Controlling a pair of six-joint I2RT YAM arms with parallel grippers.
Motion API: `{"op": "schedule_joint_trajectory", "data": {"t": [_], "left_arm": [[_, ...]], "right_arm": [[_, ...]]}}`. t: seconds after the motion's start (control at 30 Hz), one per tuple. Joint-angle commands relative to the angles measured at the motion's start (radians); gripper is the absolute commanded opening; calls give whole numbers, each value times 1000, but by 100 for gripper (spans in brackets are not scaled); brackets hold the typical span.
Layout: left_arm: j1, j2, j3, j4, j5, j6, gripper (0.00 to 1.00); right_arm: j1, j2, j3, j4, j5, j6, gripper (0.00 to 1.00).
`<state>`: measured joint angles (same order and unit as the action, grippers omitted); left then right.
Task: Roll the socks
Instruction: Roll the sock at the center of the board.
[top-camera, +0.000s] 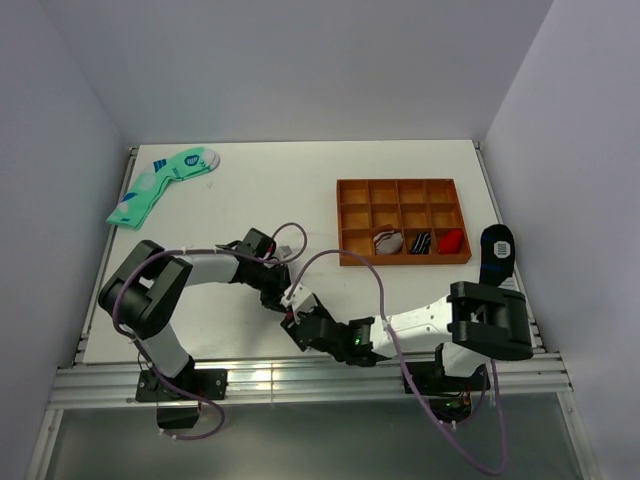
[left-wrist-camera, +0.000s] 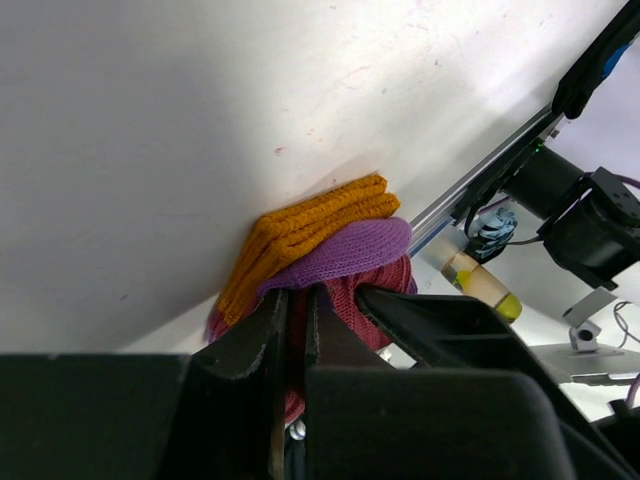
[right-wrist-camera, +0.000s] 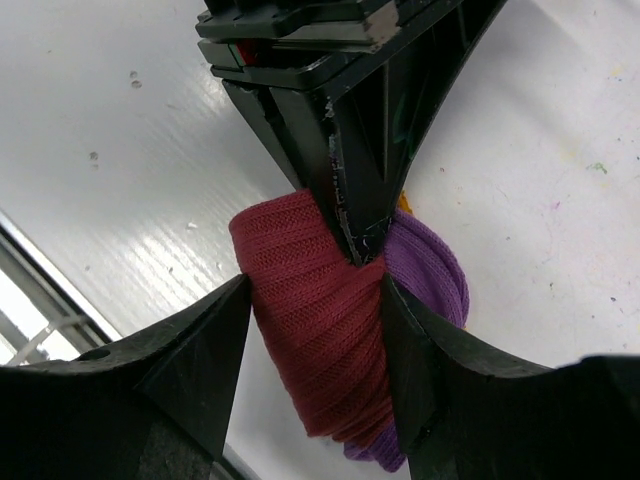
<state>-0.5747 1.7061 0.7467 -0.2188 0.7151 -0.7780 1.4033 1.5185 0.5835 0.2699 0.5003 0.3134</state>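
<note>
The socks (right-wrist-camera: 320, 330) are a maroon knit roll with a purple part (left-wrist-camera: 345, 248) and an orange-mustard cuff (left-wrist-camera: 300, 225), lying on the white table near its front edge. My left gripper (left-wrist-camera: 297, 300) is shut, pinching maroon fabric between its fingers at the roll's core. From the right wrist view it (right-wrist-camera: 340, 130) comes down into the roll from above. My right gripper (right-wrist-camera: 315, 290) straddles the roll, both fingers pressed against its sides. In the top view the two grippers (top-camera: 283, 298) (top-camera: 302, 325) meet over the socks and hide them.
An orange-brown divided tray (top-camera: 400, 188) at the right holds rolled socks in its front row. Mint-green socks (top-camera: 160, 185) lie at the back left. A black sock with blue patches (top-camera: 497, 250) lies at the right edge. An aluminium rail (top-camera: 300, 380) runs along the front.
</note>
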Motion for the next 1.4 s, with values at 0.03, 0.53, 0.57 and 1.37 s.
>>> {"op": "schedule_joint_trajectory", "data": {"t": [0.03,0.53,0.57,1.37], "left_arm": [[32,49,-1,-91,-155,75,0],[53,43,5,-70,-114,77,1],[53,41,5,-67,-115,75,1],[67,-178,23,-21,-359,-41,34]], "right_arm": [[25,94,25,-109,-14,58,60],[8,236,173,-262,-58,102,27],[-1,242,183,-262,-80,113,25],[-138,384,288,-324,-332,320,9]]}}
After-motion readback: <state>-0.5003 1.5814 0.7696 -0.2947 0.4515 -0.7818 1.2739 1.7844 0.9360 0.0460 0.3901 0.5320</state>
